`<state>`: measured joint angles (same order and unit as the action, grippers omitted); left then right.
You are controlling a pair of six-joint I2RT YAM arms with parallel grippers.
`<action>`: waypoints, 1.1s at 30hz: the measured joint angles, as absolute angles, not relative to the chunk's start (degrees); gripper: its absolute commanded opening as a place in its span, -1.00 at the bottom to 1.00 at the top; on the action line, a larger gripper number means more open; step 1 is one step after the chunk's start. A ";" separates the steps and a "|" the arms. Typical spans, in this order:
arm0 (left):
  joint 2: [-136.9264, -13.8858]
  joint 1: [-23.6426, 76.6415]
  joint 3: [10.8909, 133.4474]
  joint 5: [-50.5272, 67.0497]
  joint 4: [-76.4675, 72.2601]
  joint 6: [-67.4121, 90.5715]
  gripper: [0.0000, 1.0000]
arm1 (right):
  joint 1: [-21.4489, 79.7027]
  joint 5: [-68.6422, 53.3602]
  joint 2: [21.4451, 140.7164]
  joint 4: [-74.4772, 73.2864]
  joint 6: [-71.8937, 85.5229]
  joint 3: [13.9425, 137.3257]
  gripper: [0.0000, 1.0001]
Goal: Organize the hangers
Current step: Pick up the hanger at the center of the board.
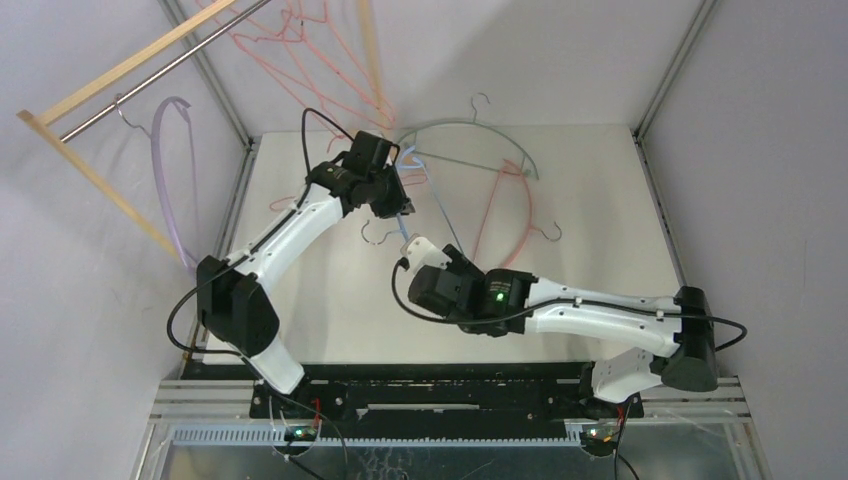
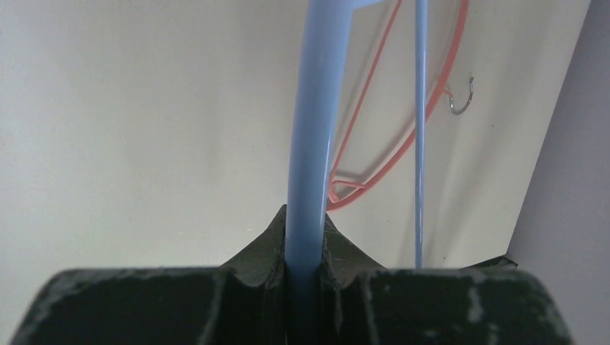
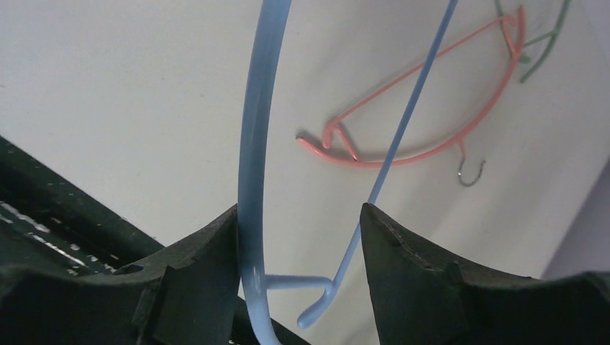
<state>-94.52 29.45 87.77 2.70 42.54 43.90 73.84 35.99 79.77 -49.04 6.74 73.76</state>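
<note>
My left gripper (image 1: 400, 205) is shut on the thick curved arm of the blue hanger (image 2: 311, 144), held above the table. My right gripper (image 1: 415, 248) is open around that hanger's end (image 3: 253, 144); the curved arm lies against its left finger (image 3: 205, 259), and the thin bar's tip hangs between the jaws. A pink hanger (image 1: 520, 200) lies flat on the table and shows in both wrist views (image 2: 431, 108) (image 3: 424, 122). A green hanger (image 1: 470, 125) lies at the back. A lilac hanger (image 1: 165, 170) and pink-red wire hangers (image 1: 300, 50) hang on the rod.
The wooden rack frame (image 1: 90, 165) with its metal rod (image 1: 160, 70) stands at the back left. The blue hanger's metal hook (image 1: 375, 235) shows just left of my right gripper. Grey walls close in the white table (image 1: 600, 240) on the left and right.
</note>
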 measured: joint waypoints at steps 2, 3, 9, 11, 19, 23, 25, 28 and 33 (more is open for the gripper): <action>-94.52 29.45 87.94 2.94 43.07 43.90 -1.00 | 75.11 38.85 81.08 -49.80 7.25 73.76 0.34; -94.52 29.45 88.18 3.11 43.31 43.90 -1.00 | 75.57 40.45 81.76 -50.74 8.01 73.76 0.32; -94.52 29.45 89.30 3.16 43.68 44.10 -1.00 | 76.27 46.17 82.21 -54.30 12.62 73.23 -0.08; -94.52 29.45 89.49 3.16 43.62 44.21 -1.00 | 76.27 48.16 82.28 -55.55 14.59 73.08 -0.43; -94.39 30.22 89.41 3.36 40.91 48.14 -1.00 | 77.41 48.93 83.92 -55.83 15.86 72.90 -1.00; -92.38 30.06 85.84 3.40 37.69 49.25 -0.78 | 76.38 46.24 82.24 -54.70 14.57 72.16 -1.00; -90.24 29.98 82.37 3.79 34.89 51.13 -0.23 | 75.02 41.67 79.48 -53.69 12.82 71.22 -1.00; -85.06 29.69 74.54 4.47 28.64 51.35 0.16 | 71.44 34.72 74.28 -52.29 10.50 69.65 -1.00; -77.76 28.88 66.52 4.75 24.56 48.88 0.96 | 63.66 22.02 64.45 -49.41 6.31 67.35 -1.00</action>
